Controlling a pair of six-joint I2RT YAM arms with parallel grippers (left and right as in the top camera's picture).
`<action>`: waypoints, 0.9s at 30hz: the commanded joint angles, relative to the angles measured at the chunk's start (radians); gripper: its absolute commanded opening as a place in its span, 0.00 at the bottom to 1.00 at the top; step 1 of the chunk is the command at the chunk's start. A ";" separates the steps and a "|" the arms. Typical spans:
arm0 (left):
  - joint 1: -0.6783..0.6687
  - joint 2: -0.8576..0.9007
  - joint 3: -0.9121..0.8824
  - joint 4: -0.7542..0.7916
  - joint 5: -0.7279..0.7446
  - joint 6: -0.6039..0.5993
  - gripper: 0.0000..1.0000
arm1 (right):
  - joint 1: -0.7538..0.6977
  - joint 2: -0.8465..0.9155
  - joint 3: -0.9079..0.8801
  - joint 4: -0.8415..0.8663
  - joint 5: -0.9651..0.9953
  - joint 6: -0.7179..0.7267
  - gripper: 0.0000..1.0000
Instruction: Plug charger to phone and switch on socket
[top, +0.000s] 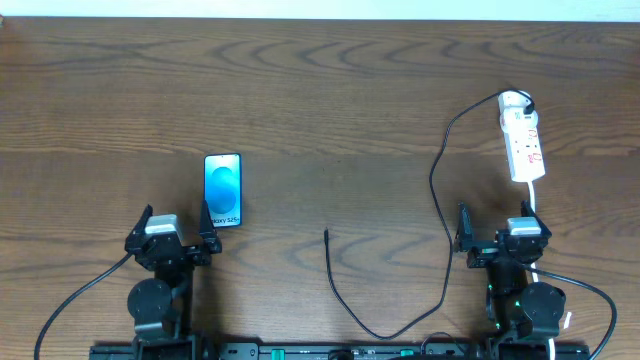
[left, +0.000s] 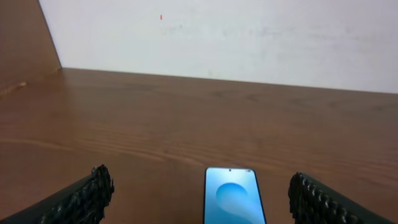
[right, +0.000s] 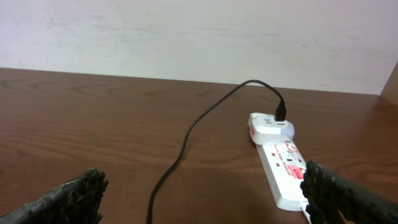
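The phone (top: 223, 189) lies flat at centre left, blue screen up; it also shows in the left wrist view (left: 232, 196), just ahead of the fingers. My left gripper (top: 174, 229) is open and empty, just below-left of the phone. The white socket strip (top: 523, 140) lies at far right, also seen in the right wrist view (right: 283, 165). The black charger cable (top: 440, 200) runs from an adapter on the strip's far end down and loops back; its free tip (top: 327, 235) lies on the table at centre. My right gripper (top: 500, 232) is open and empty, just below the strip.
The brown wooden table (top: 330, 90) ends at a white wall along the far edge. The strip's white cord (top: 533, 200) runs down past my right gripper. Black arm cables trail near the front edge.
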 joint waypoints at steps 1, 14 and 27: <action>-0.003 0.044 0.019 -0.063 0.032 0.002 0.92 | 0.003 -0.006 -0.002 -0.005 0.014 0.013 0.99; -0.003 0.378 0.329 -0.137 0.051 0.026 0.93 | 0.003 -0.006 -0.002 -0.005 0.014 0.013 0.99; -0.003 0.880 0.927 -0.602 0.050 0.026 0.93 | 0.003 -0.006 -0.002 -0.005 0.014 0.013 0.99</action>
